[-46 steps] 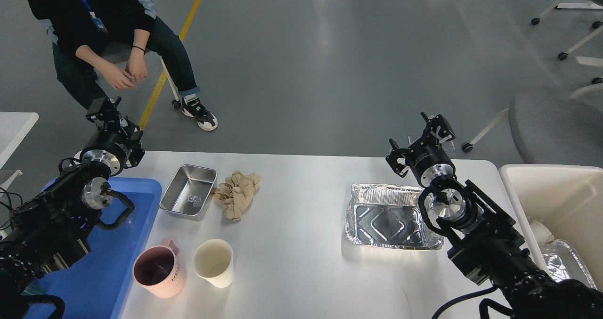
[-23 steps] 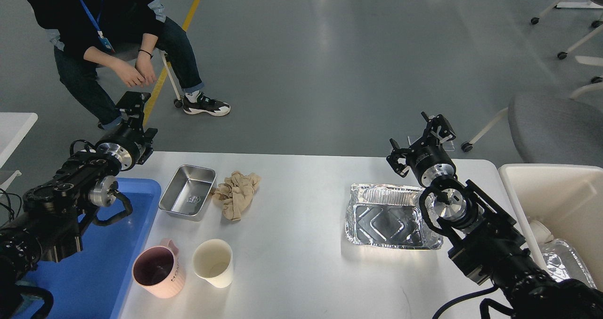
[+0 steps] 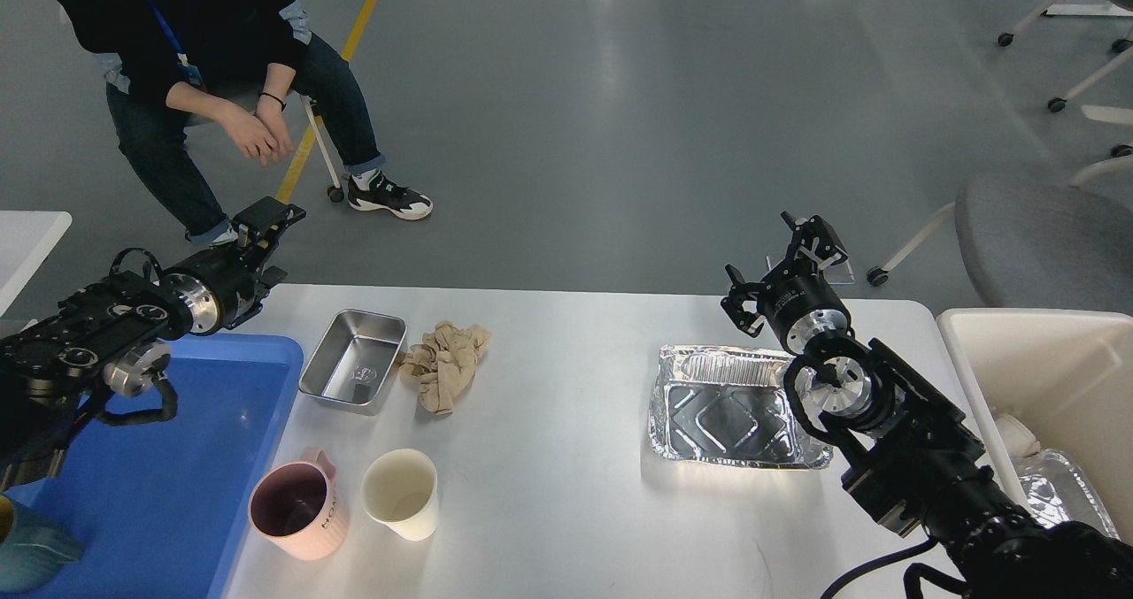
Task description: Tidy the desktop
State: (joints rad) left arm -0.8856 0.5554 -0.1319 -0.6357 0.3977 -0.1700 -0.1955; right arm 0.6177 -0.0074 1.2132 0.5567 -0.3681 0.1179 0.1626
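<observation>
The white desktop (image 3: 549,475) carries a steel rectangular pan (image 3: 354,362), a crumpled beige cloth (image 3: 445,367), a pink mug (image 3: 295,503), a white paper cup (image 3: 403,493) and a foil tray (image 3: 730,409). My left gripper (image 3: 270,218) hovers off the table's far left corner, above the floor; it is dark and its fingers are open. My right gripper (image 3: 779,263) is open and empty, just beyond the far edge of the foil tray, above the table's back edge.
A blue plastic tray (image 3: 195,457) lies at the left with a teal object (image 3: 26,550) at its near corner. A white bin (image 3: 1036,351) at the right holds a foil container (image 3: 1062,493). A seated person (image 3: 204,59) and a grey chair (image 3: 1036,236) are behind the table.
My left arm has swung so its gripper points right along the table's back-left corner, uncovering the teal object in the blue tray. My right gripper shifted slightly left. The person moved their legs.
</observation>
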